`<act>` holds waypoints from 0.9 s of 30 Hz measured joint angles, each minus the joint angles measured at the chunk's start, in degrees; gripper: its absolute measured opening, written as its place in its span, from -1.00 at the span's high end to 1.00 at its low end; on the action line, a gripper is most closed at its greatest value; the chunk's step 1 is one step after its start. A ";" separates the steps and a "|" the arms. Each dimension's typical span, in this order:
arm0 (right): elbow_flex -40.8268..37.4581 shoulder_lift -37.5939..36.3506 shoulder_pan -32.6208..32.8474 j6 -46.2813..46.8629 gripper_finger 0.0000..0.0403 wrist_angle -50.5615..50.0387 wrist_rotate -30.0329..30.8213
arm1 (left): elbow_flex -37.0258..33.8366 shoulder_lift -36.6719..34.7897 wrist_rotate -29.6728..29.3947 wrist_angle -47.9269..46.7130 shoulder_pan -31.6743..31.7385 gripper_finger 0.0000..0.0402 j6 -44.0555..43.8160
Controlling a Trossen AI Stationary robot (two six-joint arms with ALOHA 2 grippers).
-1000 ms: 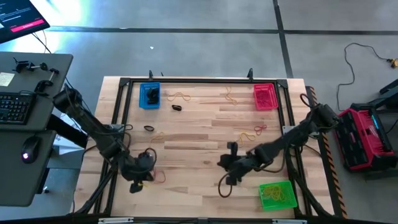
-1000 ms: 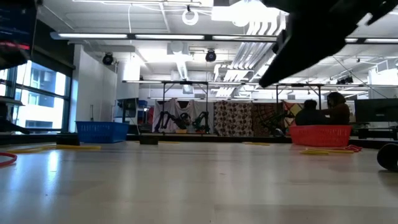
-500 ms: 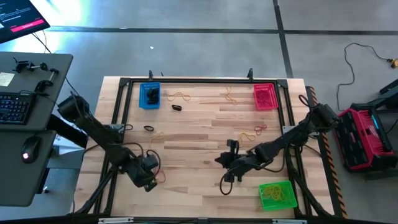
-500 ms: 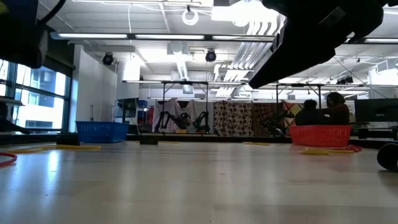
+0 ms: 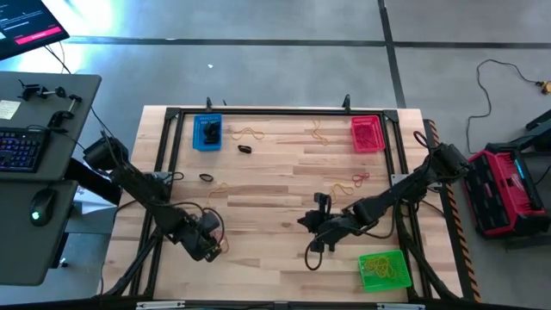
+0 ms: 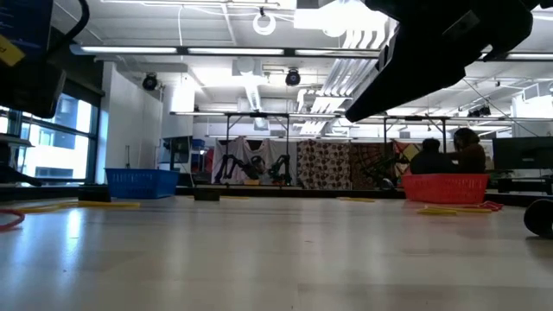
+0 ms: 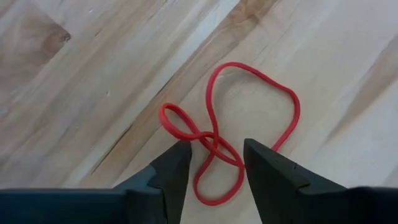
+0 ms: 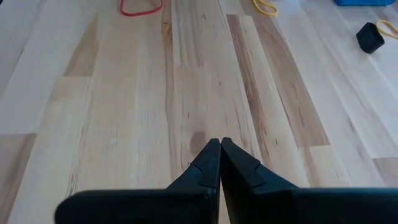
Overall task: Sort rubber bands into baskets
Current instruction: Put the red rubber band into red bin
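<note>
— Where the pale planked wooden worktop [image 7: 74, 93] shows its grain, what lies there?
— A thin twisted red rubber loop [image 7: 231, 127], between the left gripper [image 7: 214, 163]'s spread dark fingers.
— And the right gripper [image 8: 220, 148]?
— Pressed together, mid-worktop.

Robotics lab or workshop, open-plan, industrial fit-out.

- Floor: bare polished concrete [image 5: 258, 60] with seam lines around the rig.
- Wooden butcher-block table [image 5: 275, 202] inside a black metal frame [image 5: 284, 111], two dark robot arms mounted at its sides.
- Operator desk [image 5: 39, 172] at the left edge: backlit keyboard [image 5: 19, 146], mouse [image 5: 41, 205], corner of a monitor [image 5: 30, 24].
- Red and black case [image 5: 504, 189] on the floor at right; loose cable [image 5: 495, 73] near it.
- Low view: exposed ceiling ducts [image 6: 363, 43], strip lights, large windows [image 6: 34, 130], another pair of robot arms [image 6: 251, 164] on a far bench, two seated people [image 6: 449, 151] at far right.
</note>
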 joint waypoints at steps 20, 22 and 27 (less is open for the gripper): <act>0.09 0.00 -0.39 -3.22 0.99 9.21 3.45 | -0.41 0.33 -11.35 7.13 0.83 0.98 20.52; 0.09 0.04 -0.44 -3.28 0.95 11.19 3.41 | -0.41 0.33 -13.20 9.29 2.02 0.99 23.51; 0.11 1.93 -1.25 -4.99 0.73 17.04 1.69 | -0.37 0.32 -18.33 15.71 7.08 1.00 34.18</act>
